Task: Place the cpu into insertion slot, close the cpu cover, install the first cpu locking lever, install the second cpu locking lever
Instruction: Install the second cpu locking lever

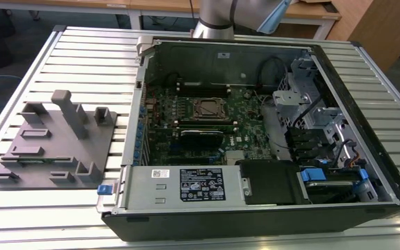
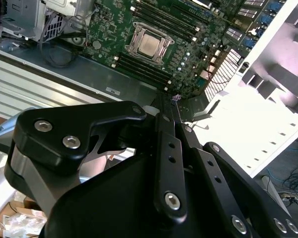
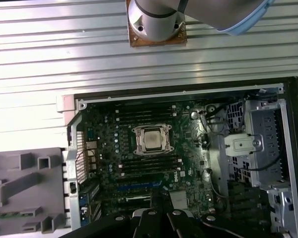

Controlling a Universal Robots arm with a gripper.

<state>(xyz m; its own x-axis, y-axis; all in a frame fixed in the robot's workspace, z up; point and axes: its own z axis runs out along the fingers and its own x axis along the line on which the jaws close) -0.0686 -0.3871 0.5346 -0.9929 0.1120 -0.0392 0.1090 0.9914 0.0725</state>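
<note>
Second wrist view: tool [image 2: 165, 106] fingertips cut off

Arm [image 1: 231, 15]: silver-grey cylindrical tube segments with a pale blue joint cap, seen in the exterior view; in the first wrist view its round base [image 3: 155, 20] carries small dark screws and sits on a brown square plate. End effector [image 2: 171, 163]: matt black body with flat black linkage bars, each fastened by silvery hex-socket screws; one bulbous black link on a grey metal bracket, seen in the second wrist view.
</note>
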